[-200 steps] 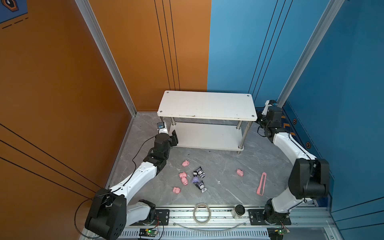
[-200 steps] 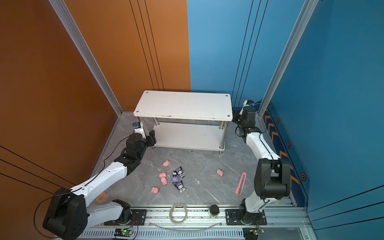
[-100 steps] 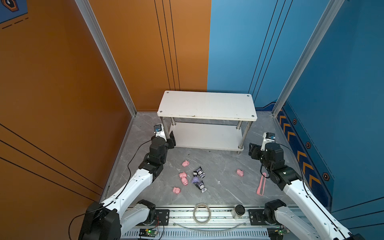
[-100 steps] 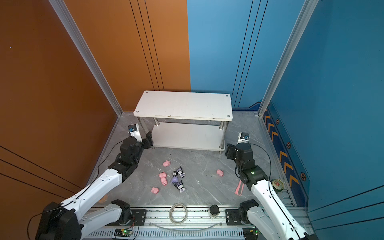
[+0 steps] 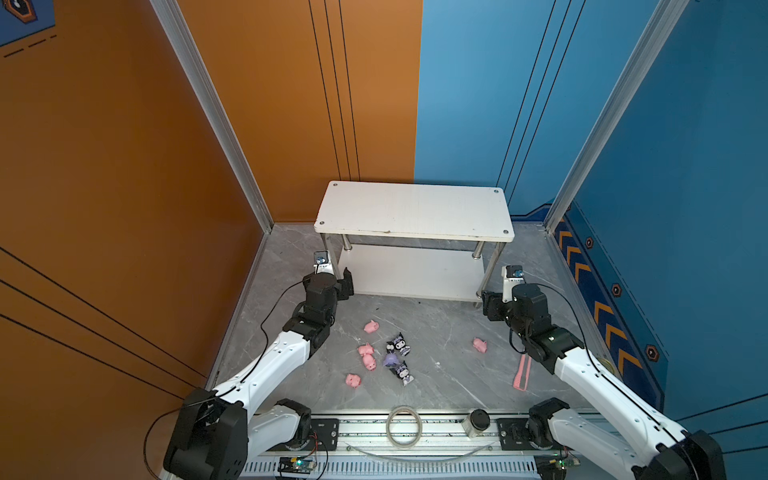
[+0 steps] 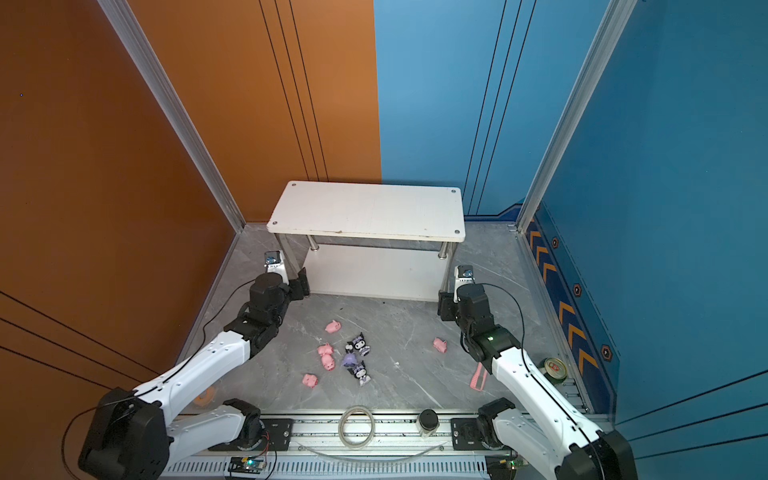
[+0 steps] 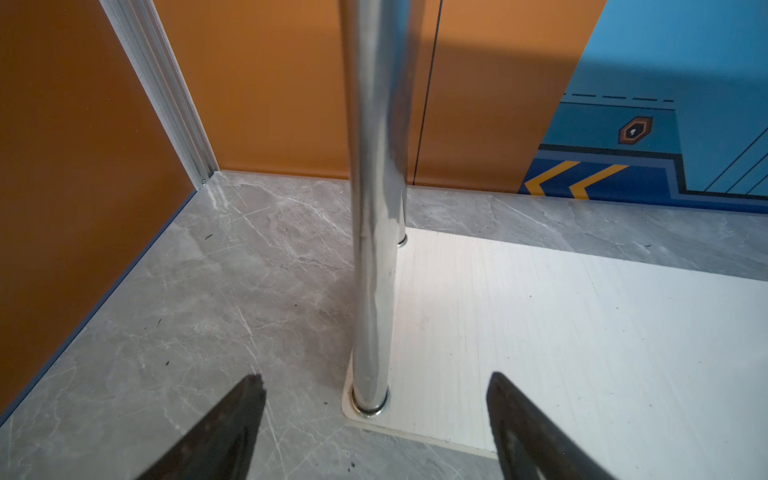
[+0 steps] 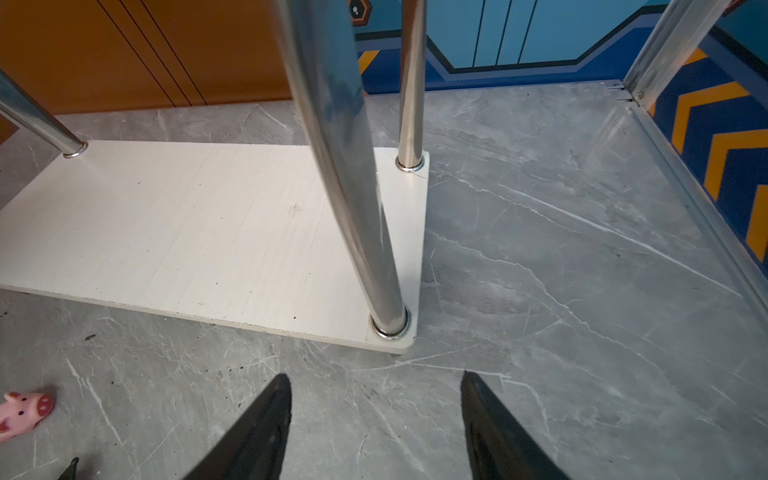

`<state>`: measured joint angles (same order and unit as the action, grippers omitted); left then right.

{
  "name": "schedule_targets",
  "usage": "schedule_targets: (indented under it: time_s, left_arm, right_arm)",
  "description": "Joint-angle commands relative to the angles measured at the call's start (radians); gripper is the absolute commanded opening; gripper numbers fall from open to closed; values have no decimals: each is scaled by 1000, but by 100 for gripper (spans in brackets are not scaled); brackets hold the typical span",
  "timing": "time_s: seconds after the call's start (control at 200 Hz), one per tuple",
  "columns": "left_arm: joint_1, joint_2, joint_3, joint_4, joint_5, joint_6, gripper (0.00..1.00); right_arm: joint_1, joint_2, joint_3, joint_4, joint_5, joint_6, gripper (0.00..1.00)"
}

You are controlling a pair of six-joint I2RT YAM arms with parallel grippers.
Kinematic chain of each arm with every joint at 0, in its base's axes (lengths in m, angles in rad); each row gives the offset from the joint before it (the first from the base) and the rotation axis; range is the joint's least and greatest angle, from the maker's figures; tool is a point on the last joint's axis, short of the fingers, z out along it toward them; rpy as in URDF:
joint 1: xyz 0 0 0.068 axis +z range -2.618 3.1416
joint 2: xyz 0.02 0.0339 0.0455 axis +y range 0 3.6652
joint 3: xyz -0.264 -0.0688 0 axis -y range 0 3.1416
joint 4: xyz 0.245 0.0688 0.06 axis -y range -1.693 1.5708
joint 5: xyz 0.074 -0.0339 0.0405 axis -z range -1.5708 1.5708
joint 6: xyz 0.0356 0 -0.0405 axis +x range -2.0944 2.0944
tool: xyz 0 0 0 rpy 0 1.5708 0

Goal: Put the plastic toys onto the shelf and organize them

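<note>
Jaws spread and empty, the left gripper (image 7: pixel 375 377) and right gripper (image 8: pixel 375 374) each face a front corner of the shelf (image 5: pixel 411 210). 5 pigs (image 5: pixel 369 363) and 3 cartoon figures (image 5: pixel 398 344) lie on the floor (image 5: pixel 436 328); 1 figure shows only as a purple blur.

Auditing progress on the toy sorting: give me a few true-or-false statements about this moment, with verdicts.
1. No toys show on either board of the shelf. True.
2. The left tool grips a pig. False: it is open and empty, facing a chrome leg.
3. Five pink pigs lie on the floor. True.
4. The right tool is shut. False: its jaws stand apart, empty.
5. The dark-eared figures stand on the top board. False: they lie on the floor beside the pigs.
</note>
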<state>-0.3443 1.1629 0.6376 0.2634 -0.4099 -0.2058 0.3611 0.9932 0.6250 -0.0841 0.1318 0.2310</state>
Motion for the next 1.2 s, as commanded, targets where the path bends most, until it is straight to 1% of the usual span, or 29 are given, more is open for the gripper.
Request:
schedule_targets:
  time_s: [0.0,0.035,0.045,0.055,0.16,0.265,0.43,0.531,0.671,0.696,0.711,0.721,0.741,1.006,1.101,1.196]
  left_arm:
    - [16,35,52,-2,8,15,85]
    - [21,55,61,1,19,18,85]
    - [22,60,64,2,21,18,89]
    - [22,66,68,1,23,20,90]
    - [30,125,109,1,38,32,91]
    - [38,176,148,15,39,35,91]
    - [47,253,207,55,76,39,91]
    - [48,299,256,55,108,42,88]
    - [43,339,295,57,136,25,88]
    - [41,341,296,59,139,23,88]
    - [40,342,295,60,139,20,90]
    - [40,342,295,61,140,19,94]
    - [38,342,296,62,140,15,95]
    - [10,279,252,64,132,3,95]
    - [8,248,235,63,124,6,95]
    - [7,215,215,62,109,3,95]
  right_arm:
    - [3,68,87,82,-52,-50,66]
    - [1,96,107,85,-55,-55,66]
    - [1,99,108,86,-55,-56,66]
    - [1,105,112,87,-55,-56,66]
    - [-8,161,149,116,-74,-65,66]
    - [-22,208,179,143,-83,-65,65]
    - [-65,278,229,172,-112,-65,61]
    - [-89,315,261,181,-130,-61,61]
    - [-114,360,300,187,-145,-60,61]
    - [-117,369,308,188,-145,-62,61]
    - [-119,372,311,188,-145,-62,61]
    - [-120,374,312,188,-144,-62,61]
    - [-123,380,317,188,-145,-61,61]
    - [-165,436,353,208,-169,-38,62]
    - [-162,426,352,201,-179,-26,61]
    - [-142,387,332,180,-155,-16,62]
